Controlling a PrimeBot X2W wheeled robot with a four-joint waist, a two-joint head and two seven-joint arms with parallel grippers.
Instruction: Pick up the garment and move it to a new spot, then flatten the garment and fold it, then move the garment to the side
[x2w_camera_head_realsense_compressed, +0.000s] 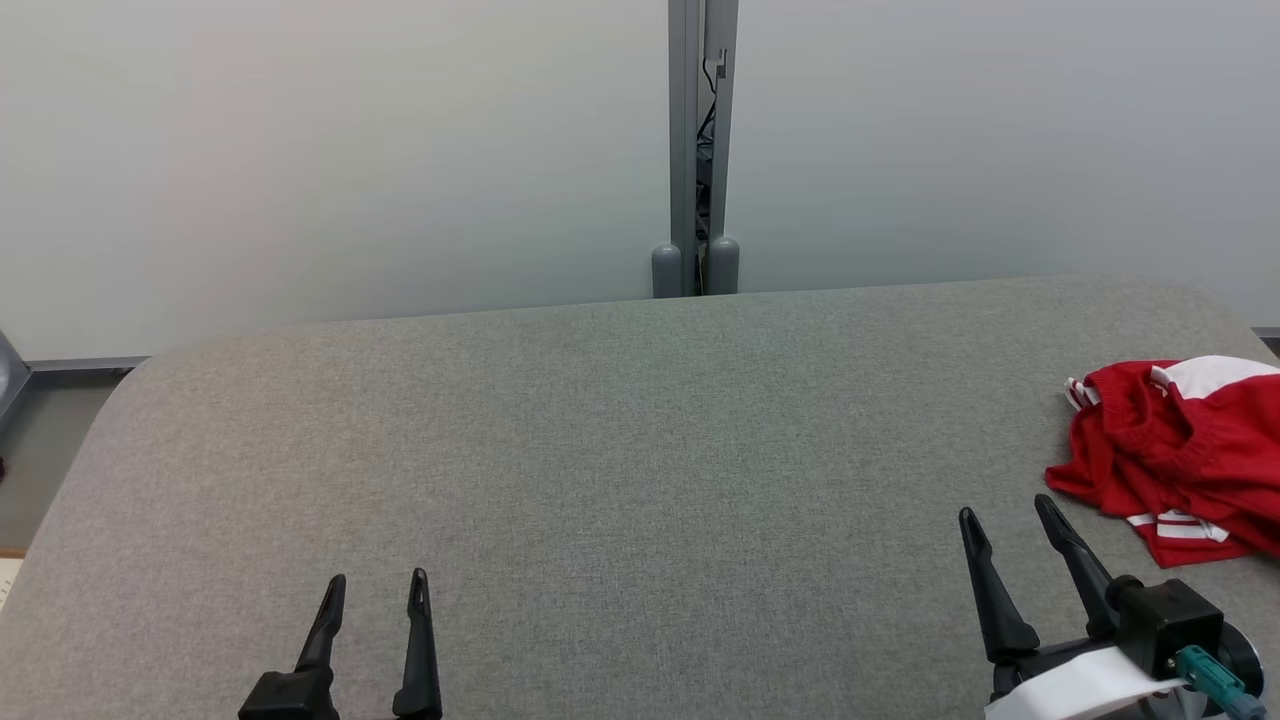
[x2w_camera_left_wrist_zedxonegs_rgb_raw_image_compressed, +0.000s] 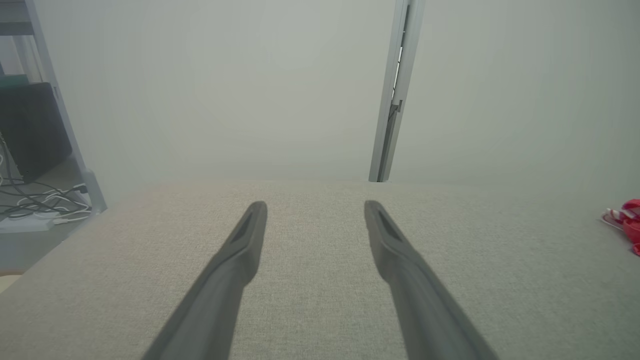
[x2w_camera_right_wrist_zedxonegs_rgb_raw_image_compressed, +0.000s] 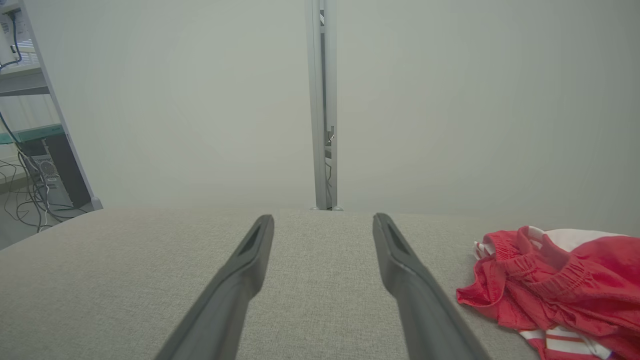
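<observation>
A crumpled red garment (x2w_camera_head_realsense_compressed: 1170, 450) with white stripes lies at the right edge of the grey padded table (x2w_camera_head_realsense_compressed: 620, 440). In the right wrist view the garment (x2w_camera_right_wrist_zedxonegs_rgb_raw_image_compressed: 555, 290) sits just right of my fingers, apart from them. My right gripper (x2w_camera_head_realsense_compressed: 1005, 510) hovers open near the table's front, a short way left of the garment, with nothing between its fingers. Open and empty too, my left gripper (x2w_camera_head_realsense_compressed: 378, 582) is at the front left, far from the cloth. A sliver of the garment (x2w_camera_left_wrist_zedxonegs_rgb_raw_image_compressed: 627, 220) shows at the right edge of the left wrist view.
A pale wall runs behind the table, with a grey upright post (x2w_camera_head_realsense_compressed: 700, 150) at its middle. Off the table's left side stand shelving and loose cables (x2w_camera_left_wrist_zedxonegs_rgb_raw_image_compressed: 35, 205) on the floor. The table's rounded far-left corner (x2w_camera_head_realsense_compressed: 150, 365) drops off to the floor.
</observation>
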